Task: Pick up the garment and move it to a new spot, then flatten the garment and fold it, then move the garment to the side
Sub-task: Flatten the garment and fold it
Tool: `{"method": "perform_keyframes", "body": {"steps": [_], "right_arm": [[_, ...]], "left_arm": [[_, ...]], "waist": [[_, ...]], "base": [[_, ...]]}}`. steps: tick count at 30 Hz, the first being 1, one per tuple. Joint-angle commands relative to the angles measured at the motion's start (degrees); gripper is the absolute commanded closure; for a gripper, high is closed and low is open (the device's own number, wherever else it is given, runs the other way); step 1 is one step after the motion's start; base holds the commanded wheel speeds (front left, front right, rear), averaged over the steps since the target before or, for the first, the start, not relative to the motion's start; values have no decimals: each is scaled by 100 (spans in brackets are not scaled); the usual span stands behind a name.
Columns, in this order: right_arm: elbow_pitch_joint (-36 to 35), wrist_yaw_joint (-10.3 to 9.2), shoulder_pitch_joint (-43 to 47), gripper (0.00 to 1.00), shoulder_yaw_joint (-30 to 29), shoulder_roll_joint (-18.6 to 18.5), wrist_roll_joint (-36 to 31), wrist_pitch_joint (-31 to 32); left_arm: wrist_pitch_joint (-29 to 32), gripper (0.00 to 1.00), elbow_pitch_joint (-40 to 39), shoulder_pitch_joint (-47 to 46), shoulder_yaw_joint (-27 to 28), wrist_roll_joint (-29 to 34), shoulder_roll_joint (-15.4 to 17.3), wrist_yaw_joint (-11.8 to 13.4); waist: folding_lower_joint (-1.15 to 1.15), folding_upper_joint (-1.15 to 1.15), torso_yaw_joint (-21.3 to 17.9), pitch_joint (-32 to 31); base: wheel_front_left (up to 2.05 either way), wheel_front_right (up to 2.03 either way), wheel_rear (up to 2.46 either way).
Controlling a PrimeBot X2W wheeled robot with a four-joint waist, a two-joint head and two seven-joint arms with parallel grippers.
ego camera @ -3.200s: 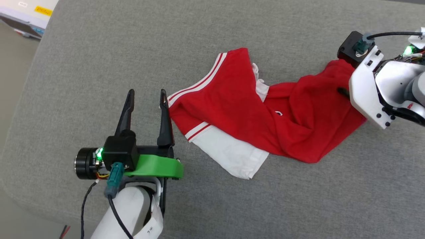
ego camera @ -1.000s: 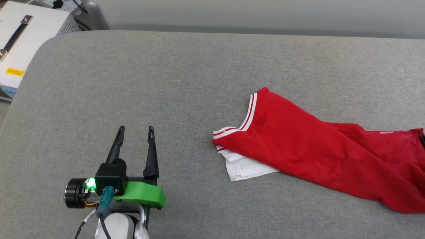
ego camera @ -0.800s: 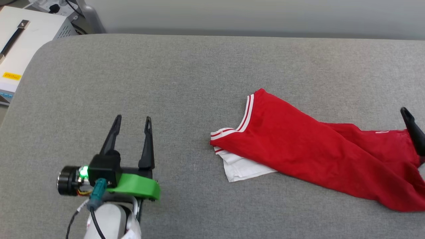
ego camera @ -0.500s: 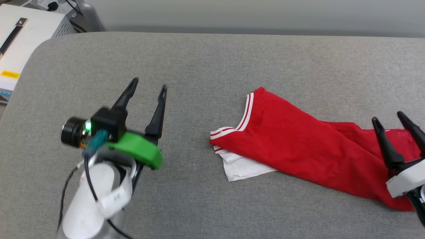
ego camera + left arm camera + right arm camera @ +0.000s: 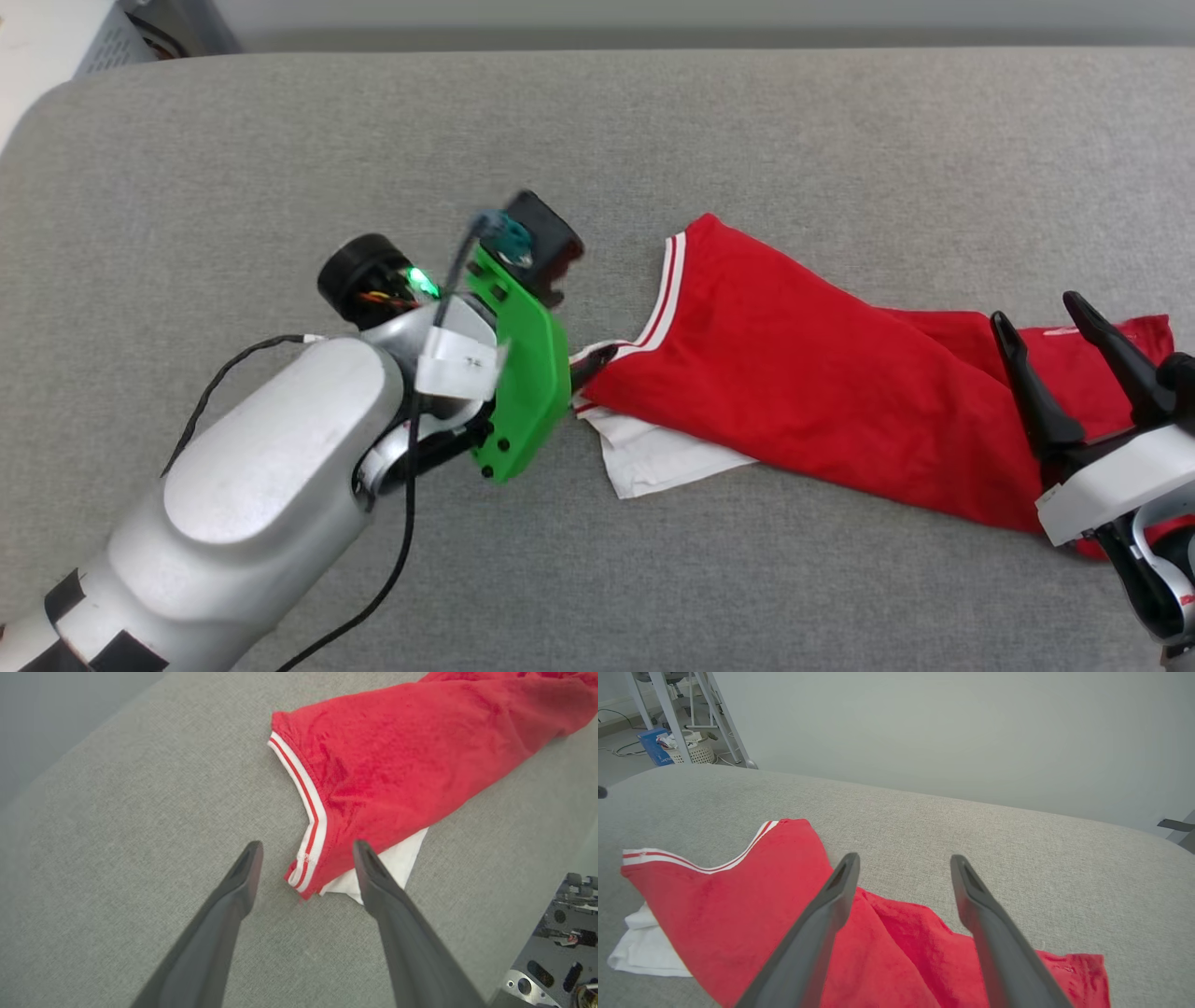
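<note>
As the left tool [image 5: 307, 844] gapes, the garment [image 5: 397, 765] corner sits between.

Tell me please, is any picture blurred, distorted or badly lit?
Head view: motion smears the teal plug; the garment is sharp. Left wrist view: the fingers look soft near the lens. Right wrist view: the wide lens bows the far edge of the grey surface. Light is even in all three, without glare.
</note>
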Motion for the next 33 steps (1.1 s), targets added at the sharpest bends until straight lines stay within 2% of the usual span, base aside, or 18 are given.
{"method": "perform_keyframes", "body": {"steps": [1,5,7,8,16,17,18,20,24,28,33], "right_arm": [[-29,-5,-116,0,2,18,-46,3],[-15,-5,-229,0,49,39,-30,-16],[10,-5,-300,0,75,59,-11,-36],[89,-5,-400,0,135,72,11,-72],[393,-5,-639,0,349,63,68,-253],[449,-5,-641,0,368,49,70,-273],[495,-5,-638,0,379,37,69,-292],[599,-5,-617,0,381,20,65,-337],[752,-5,-518,0,419,3,102,-377],[851,-5,-360,0,392,-19,160,-403],[884,-5,-268,0,412,-29,202,-410]], "left_arm": [[101,0,30,-163,-169,-150,105,-15],[243,0,255,-325,-718,-307,269,-15],[162,0,408,-370,-871,-352,296,-15],[23,0,653,-467,-1119,-302,298,-15],[-533,2,1319,-652,-1642,-357,81,-15],[-564,70,1355,-657,-1761,-399,77,-15],[-619,100,1382,-664,-1832,-433,80,-15],[-790,100,1443,-680,-1938,-494,110,-15],[-1313,100,1313,-548,-1763,-848,236,-15],[-1445,100,855,-332,-1496,-1245,742,13],[-1338,100,313,-125,-1173,-1592,1554,282]], "waist": [[0,0,-145,154],[0,0,-295,360],[0,0,-370,487],[0,0,-446,678],[0,0,-507,1017],[0,0,-485,1001],[0,0,-464,979],[0,0,-398,891],[0,0,-262,631],[0,0,-96,414],[0,0,31,346]], "base": [[0,0,0],[0,0,0],[0,0,0],[0,0,0],[0,0,0],[0,0,0],[0,0,0],[0,0,0],[0,0,0],[0,0,0],[0,0,0]]}}
